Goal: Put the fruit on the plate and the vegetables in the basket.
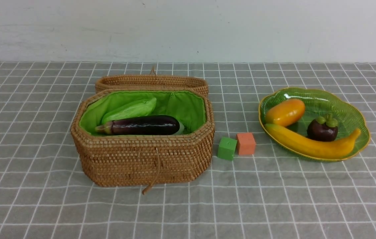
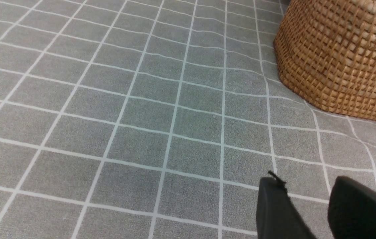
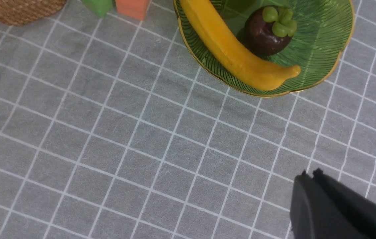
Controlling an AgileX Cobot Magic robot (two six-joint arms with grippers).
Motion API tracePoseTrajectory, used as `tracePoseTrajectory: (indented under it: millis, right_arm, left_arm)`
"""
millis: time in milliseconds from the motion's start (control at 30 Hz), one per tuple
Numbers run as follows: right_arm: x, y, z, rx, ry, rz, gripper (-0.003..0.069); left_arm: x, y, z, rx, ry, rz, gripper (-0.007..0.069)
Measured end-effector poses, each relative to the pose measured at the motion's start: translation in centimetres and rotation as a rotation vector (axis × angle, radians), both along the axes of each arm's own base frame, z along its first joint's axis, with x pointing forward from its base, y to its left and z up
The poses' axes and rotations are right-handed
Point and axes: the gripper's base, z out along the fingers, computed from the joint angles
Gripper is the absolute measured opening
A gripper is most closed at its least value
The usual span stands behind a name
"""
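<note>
The banana, mango and mangosteen are seen lying on the plate; the eggplant and cucumber are seen inside the basket, with a sliver of white beside the eggplant that may be the radish. No potato can be made out. Two cubes are left on the cloth between basket and plate.

The left gripper is held partly open and empty over bare cloth near the basket wall. The right gripper is pressed shut on nothing, well apart from the plate.

The toys are judged light, hard and glossy, so slipping is likely. The banana is best taken across its thick middle, the mangosteen across its round body below the cap, the eggplant at mid-length. The glass plate is judged fragile and should not be knocked; the basket is stiff, and its lining soft.
</note>
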Motion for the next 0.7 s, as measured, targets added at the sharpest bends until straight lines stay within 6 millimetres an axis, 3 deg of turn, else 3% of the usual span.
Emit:
tracePoseTrajectory:
  millis: [200,367,500,700]
  right_arm:
    - [-0.2,0.0,0.0,-0.002,0.001,-0.001,-0.0017]
    - [-1.7,-0.3,1.1,-0.004,-0.058,-0.004,-0.0014]
    - [-4.2,-0.6,2.9,0.006,-0.166,-0.006,-0.0013]
    - [-10.2,-1.3,5.5,0.063,-0.419,-0.038,-0.001]
  left_arm:
    - [0.0,0.0,0.0,0.0,0.0,0.0,0.0239]
    - [0.0,0.0,0.0,0.0,0.0,0.0,0.0239]
    - [0.0,0.0,0.0,0.0,0.0,0.0,0.0239]
    - [0.0,0.0,0.0,0.0,0.0,0.0,0.0239]
